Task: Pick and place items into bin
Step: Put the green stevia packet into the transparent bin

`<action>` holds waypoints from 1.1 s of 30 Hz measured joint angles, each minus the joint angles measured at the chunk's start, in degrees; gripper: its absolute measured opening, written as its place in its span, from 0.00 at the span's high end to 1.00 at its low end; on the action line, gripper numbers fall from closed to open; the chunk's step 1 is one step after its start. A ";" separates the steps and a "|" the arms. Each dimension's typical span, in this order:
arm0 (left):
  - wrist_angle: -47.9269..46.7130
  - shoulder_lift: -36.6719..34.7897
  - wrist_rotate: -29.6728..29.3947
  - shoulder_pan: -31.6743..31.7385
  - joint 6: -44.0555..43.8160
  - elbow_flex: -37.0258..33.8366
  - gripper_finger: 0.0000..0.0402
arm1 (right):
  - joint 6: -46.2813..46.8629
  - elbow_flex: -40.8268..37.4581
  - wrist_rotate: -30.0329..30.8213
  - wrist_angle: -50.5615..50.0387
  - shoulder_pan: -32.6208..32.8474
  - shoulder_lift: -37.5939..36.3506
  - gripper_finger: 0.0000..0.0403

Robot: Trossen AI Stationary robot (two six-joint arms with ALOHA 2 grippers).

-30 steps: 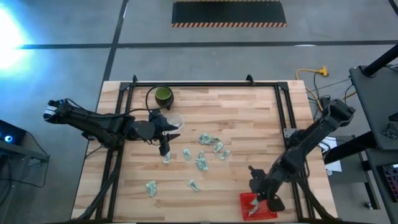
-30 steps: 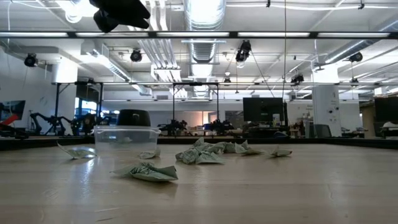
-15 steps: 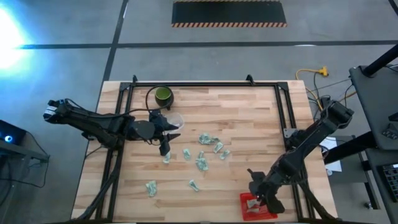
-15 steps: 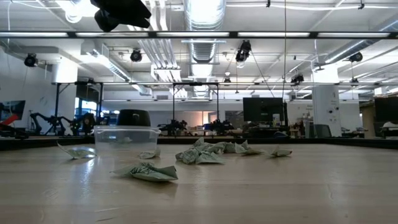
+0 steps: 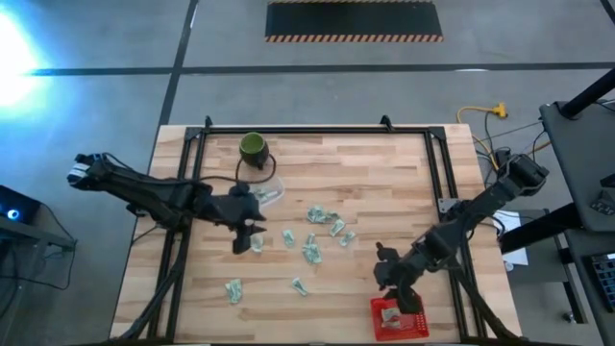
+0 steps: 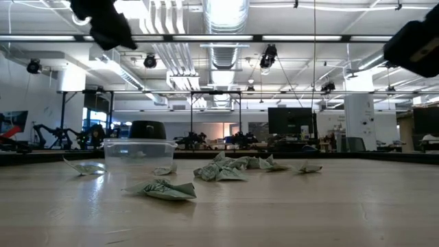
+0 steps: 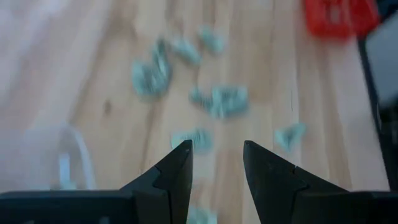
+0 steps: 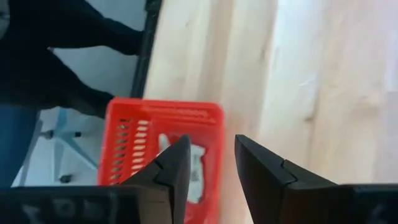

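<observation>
Both pincers are empty with their fingers parted. In the high view the left pincer [image 5: 242,237] sits left of centre of the wooden surface [image 5: 384,183], just left of one of the packets [image 5: 258,244], while the right pincer [image 5: 389,279] is at lower right, just above the red bin [image 5: 398,322] in the frame. From the left wrist view the two dark fingers [image 7: 177,171] stand apart with nothing between them, and blurred packets [image 7: 224,99] are spread over the surface ahead, with the red bin [image 7: 336,15] at the upper right corner. From the right wrist view the fingers [image 8: 261,165] are likewise apart and empty, and the bin [image 8: 163,146] lies beyond them with a pale packet [image 8: 196,163] inside it.

The other packets lie loose on the surface: a cluster near the middle of the high view [image 5: 323,215], a few below it [image 5: 311,253], and two toward the lower left [image 5: 233,290]. A dark green cup [image 5: 253,147] stands near the upper edge, and a clear container [image 5: 270,189] sits just below it, near the left pincer. In the low view the clear container [image 6: 138,155] is left of centre with crumpled packets [image 6: 162,189] in front of it and beside it [image 6: 226,168].
</observation>
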 joint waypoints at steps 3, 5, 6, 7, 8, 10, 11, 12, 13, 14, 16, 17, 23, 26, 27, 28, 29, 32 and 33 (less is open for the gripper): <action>-5.51 0.87 2.56 -0.94 -0.84 -0.02 0.69 | -1.29 0.00 0.04 -1.33 -1.85 -0.07 0.73; -8.20 1.88 2.74 -1.32 -4.09 -0.02 0.69 | -1.67 0.00 0.94 -2.70 -2.96 -0.21 0.74; -9.39 2.61 2.77 -1.31 -6.36 -0.09 0.69 | -1.85 0.00 1.60 -3.51 -3.56 -0.41 0.75; -10.19 3.38 2.73 -1.30 -8.64 -0.27 0.69 | -2.06 0.00 2.30 -3.80 -4.15 -0.61 0.75; -10.60 4.08 2.69 -1.28 -10.95 -0.52 0.69 | -2.25 0.00 3.02 -4.18 -4.66 -0.98 0.76; -10.52 5.38 2.66 -1.30 -16.13 -1.22 0.69 | -2.91 0.00 4.65 -5.06 -5.53 -1.79 0.77; -10.41 6.09 2.68 -1.30 -19.04 -1.65 0.69 | -3.36 0.00 5.33 -4.99 -5.91 -2.23 0.77; -10.44 6.88 2.71 -1.30 -22.22 -2.21 0.69 | -3.89 0.00 6.15 -5.11 -6.23 -2.81 0.78; -10.56 7.91 2.73 -1.30 -25.33 -2.74 0.69 | -4.57 0.00 6.68 -5.34 -6.53 -3.43 0.78; -10.45 8.93 2.73 -1.30 -28.11 -3.28 0.69 | -5.38 0.00 7.41 -5.23 -6.90 -4.01 0.78; -10.69 10.92 2.73 -1.30 -33.60 -4.20 0.69 | -6.83 0.00 8.53 -5.30 -7.56 -5.27 0.79; -10.55 12.04 2.75 -1.27 -36.25 -4.41 0.69 | -7.46 0.00 9.20 -5.34 -7.92 -5.94 0.79; -8.60 18.34 6.28 -1.10 -44.06 -4.67 0.69 | -9.46 0.00 13.16 -5.30 -9.56 -10.23 0.81; -6.70 20.68 6.95 -1.10 -44.96 -4.67 0.69 | -9.74 0.00 18.93 -5.25 -9.58 -12.34 0.80; -6.02 21.24 6.99 -1.10 -44.96 -4.67 0.69 | -10.05 0.00 20.41 -5.21 -9.58 -12.98 0.80; -5.56 21.70 6.97 -1.10 -44.98 -4.67 0.69 | -10.47 0.00 21.41 -5.26 -9.58 -13.68 0.79; -4.88 22.05 6.97 -1.10 -44.98 -4.67 0.69 | -10.83 0.00 22.27 -5.25 -9.58 -14.39 0.78; -3.94 22.64 6.97 -1.10 -44.99 -4.67 0.69 | -11.10 0.00 24.84 -5.26 -9.58 -16.11 0.74; -3.97 22.67 6.95 -1.10 -45.00 -4.67 0.69 | -11.13 0.00 25.43 -5.26 -9.57 -16.56 0.73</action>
